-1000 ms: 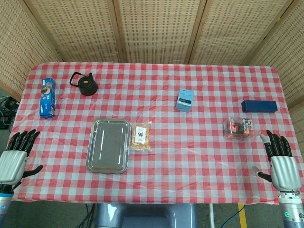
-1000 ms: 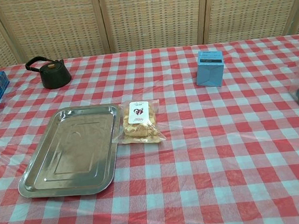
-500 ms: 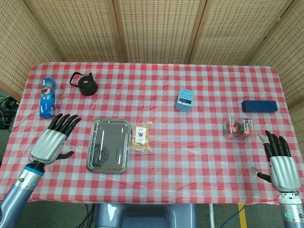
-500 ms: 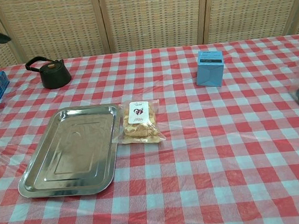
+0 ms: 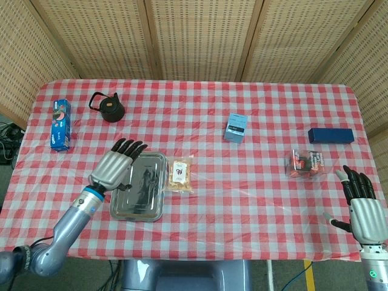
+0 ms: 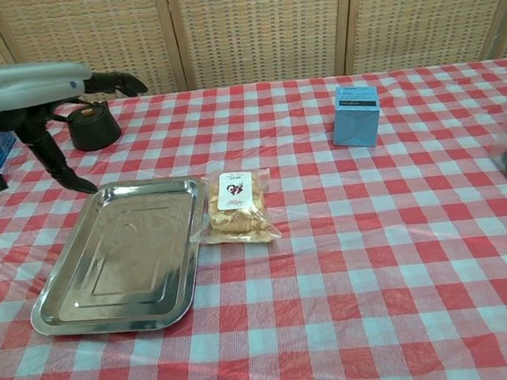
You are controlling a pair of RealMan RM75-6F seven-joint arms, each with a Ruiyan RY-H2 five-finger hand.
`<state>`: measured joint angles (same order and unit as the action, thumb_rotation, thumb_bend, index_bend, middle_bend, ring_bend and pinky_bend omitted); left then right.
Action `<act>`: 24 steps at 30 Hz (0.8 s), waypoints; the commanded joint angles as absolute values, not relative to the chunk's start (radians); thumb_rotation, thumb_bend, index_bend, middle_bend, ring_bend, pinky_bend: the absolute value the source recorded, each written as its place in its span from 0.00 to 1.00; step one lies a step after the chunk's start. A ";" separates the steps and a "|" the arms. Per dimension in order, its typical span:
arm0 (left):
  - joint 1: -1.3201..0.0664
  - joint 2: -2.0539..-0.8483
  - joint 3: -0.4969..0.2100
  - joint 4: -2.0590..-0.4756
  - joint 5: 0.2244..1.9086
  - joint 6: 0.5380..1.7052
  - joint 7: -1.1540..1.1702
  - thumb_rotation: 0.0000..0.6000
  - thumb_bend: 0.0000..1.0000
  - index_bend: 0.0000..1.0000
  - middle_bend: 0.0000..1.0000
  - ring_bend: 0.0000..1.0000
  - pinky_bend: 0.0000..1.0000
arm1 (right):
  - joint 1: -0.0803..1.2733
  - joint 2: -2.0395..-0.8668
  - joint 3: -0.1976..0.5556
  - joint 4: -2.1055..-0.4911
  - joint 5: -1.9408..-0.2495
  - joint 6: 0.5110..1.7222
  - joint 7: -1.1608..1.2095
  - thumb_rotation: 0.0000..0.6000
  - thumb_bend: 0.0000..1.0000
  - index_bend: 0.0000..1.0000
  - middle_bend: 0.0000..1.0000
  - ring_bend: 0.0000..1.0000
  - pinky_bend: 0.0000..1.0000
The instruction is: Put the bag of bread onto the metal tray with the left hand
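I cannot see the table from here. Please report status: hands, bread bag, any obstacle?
Left hand open, over the metal tray, holding nothing. Right hand open at table edge. Bag of bread on cloth beside tray. Nothing in the way.

The silver left hand (image 5: 116, 168) with black fingers (image 5: 130, 147) hangs palm down, spread and empty. The matching right hand (image 5: 362, 209) sits low at the frame corner, fingers apart, seemingly empty too.
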<state>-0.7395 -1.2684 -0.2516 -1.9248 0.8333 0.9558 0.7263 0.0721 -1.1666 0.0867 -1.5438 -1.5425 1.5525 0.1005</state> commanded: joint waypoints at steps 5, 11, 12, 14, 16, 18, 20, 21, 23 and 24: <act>-1.052 -1.498 -0.261 -1.899 0.353 1.066 1.006 1.00 0.00 0.00 0.00 0.00 0.00 | 0.075 -1.151 0.090 -1.539 -1.533 1.541 0.159 1.00 0.06 0.00 0.00 0.00 0.00; -1.152 -1.609 -0.266 -1.831 0.241 1.162 1.074 1.00 0.00 0.00 0.00 0.00 0.00 | 0.072 -1.139 0.093 -1.533 -1.527 1.542 0.206 1.00 0.06 0.00 0.00 0.00 0.00; -1.164 -1.621 -0.266 -1.817 0.227 1.171 1.085 1.00 0.00 0.00 0.00 0.00 0.00 | 0.072 -1.137 0.093 -1.533 -1.528 1.543 0.213 1.00 0.06 0.00 0.00 0.00 0.00; -1.188 -1.647 -0.270 -1.786 0.205 1.188 1.101 1.00 0.00 0.00 0.00 0.00 0.00 | 0.070 -1.132 0.093 -1.532 -1.530 1.547 0.225 1.00 0.06 0.00 0.00 0.00 0.00; -1.203 -1.665 -0.276 -1.765 0.186 1.198 1.107 1.00 0.00 0.00 0.00 0.00 0.00 | 0.069 -1.130 0.095 -1.530 -1.529 1.549 0.236 1.00 0.06 0.00 0.00 0.00 0.00; -1.214 -1.677 -0.281 -1.748 0.169 1.201 1.112 1.00 0.00 0.00 0.00 0.00 0.00 | 0.069 -1.128 0.095 -1.529 -1.529 1.547 0.245 1.00 0.06 0.00 0.00 0.00 0.00; -1.227 -1.690 -0.281 -1.725 0.151 1.204 1.124 1.00 0.00 0.00 0.00 0.00 0.00 | 0.069 -1.126 0.095 -1.527 -1.528 1.546 0.253 1.00 0.06 0.00 0.00 0.00 0.00; -1.234 -1.697 -0.281 -1.711 0.144 1.204 1.130 1.00 0.00 0.00 0.00 0.00 0.00 | 0.069 -1.125 0.095 -1.527 -1.528 1.546 0.257 1.00 0.06 0.00 0.00 0.00 0.00; -1.243 -1.710 -0.281 -1.687 0.134 1.203 1.137 1.00 0.00 0.00 0.00 0.00 0.00 | 0.069 -1.123 0.094 -1.527 -1.529 1.546 0.264 1.00 0.06 0.00 0.00 0.00 0.00; -1.248 -1.718 -0.282 -1.672 0.127 1.200 1.140 1.00 0.00 0.00 0.00 0.00 0.00 | 0.069 -1.122 0.094 -1.527 -1.531 1.546 0.268 1.00 0.06 0.00 0.00 0.00 0.00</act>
